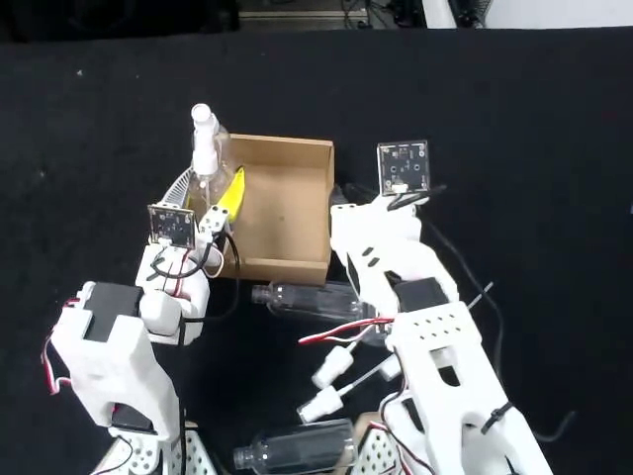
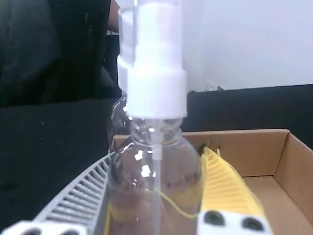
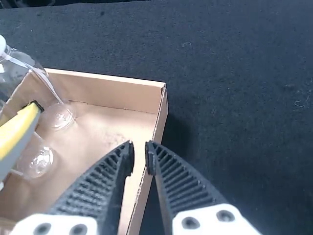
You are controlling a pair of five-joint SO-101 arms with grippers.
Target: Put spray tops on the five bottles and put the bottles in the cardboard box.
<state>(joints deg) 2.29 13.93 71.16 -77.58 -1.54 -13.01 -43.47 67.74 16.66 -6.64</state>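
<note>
- High view: a clear plastic bottle (image 1: 206,170) fitted with a white spray top (image 1: 203,124) is being released upright by the left gripper (image 1: 210,193) at the left wall of the brown cardboard box (image 1: 287,213).
- The right gripper (image 3: 138,149) is being held over the box's right wall, its fingers parted by a slim gap and clasping nothing.
- An uncapped clear bottle (image 1: 307,299) is being left lying on the black table (image 1: 544,119) just in front of the box.
</note>
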